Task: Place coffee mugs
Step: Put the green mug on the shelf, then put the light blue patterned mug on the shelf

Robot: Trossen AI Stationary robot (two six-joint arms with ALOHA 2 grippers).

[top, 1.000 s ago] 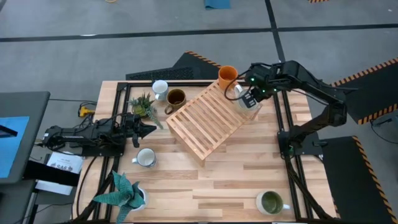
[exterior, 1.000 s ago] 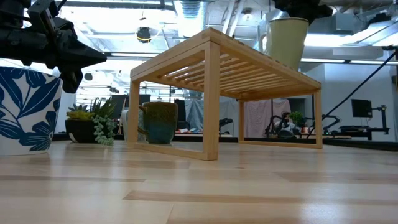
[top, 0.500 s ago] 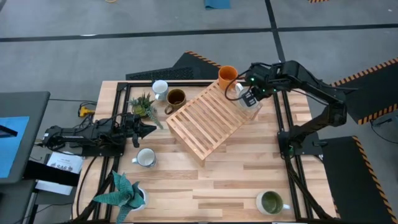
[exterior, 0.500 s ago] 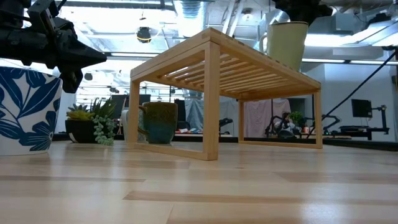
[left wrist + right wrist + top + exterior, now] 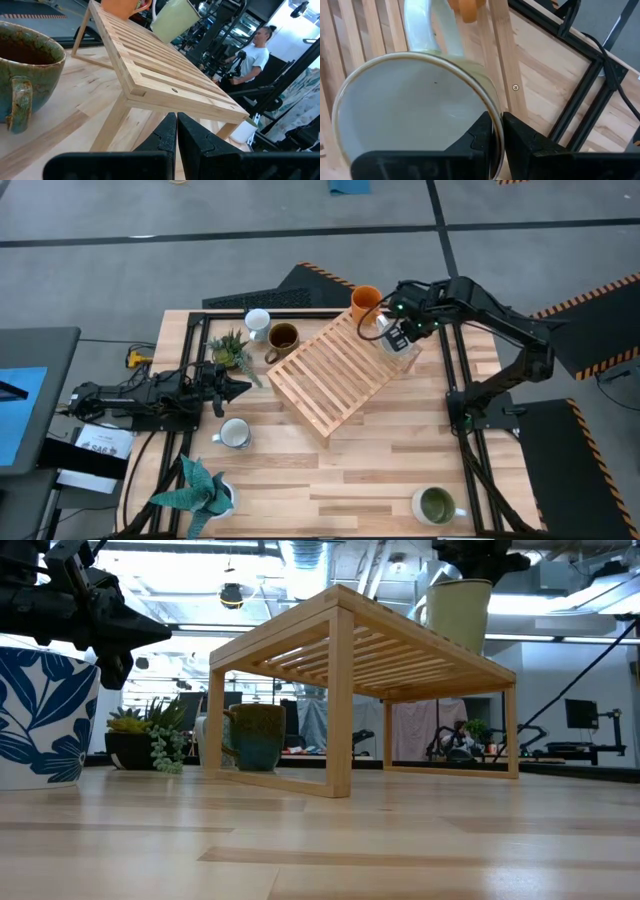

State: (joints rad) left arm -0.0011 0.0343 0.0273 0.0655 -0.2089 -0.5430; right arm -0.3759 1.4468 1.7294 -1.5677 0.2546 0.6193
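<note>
My right gripper [image 5: 393, 337] is shut on a pale cream mug [image 5: 460, 612] over the far right corner of the slatted wood rack [image 5: 335, 370]. The mug's base is just at the rack top; whether it touches, I cannot tell. An orange mug [image 5: 366, 302] stands on the rack's far corner. On the table stand a dark brown mug [image 5: 282, 337], two white mugs [image 5: 257, 323] [image 5: 236, 433] and a green-lined mug [image 5: 435, 505]. My left gripper [image 5: 235, 388] is shut, hovering left of the rack. My right gripper pinches the cream mug's rim [image 5: 487, 107], one finger inside the mug and one outside, about a quarter turn round from its handle [image 5: 417, 25]. The fingers come from above, slanting down. The mug hangs slightly tilted under them, with its mouth up.
A small succulent pot [image 5: 232, 350] stands beside the brown mug, and a white pot with a plant [image 5: 200, 485] sits at the near left corner. A dark frame rail [image 5: 580, 100] runs along the table's right side. A person [image 5: 255, 50] stands beyond the table.
My right gripper has sunk a little with the cream mug, bringing it closer to the rack top, and has shifted slightly toward the orange mug. It has stayed shut on the mug.
</note>
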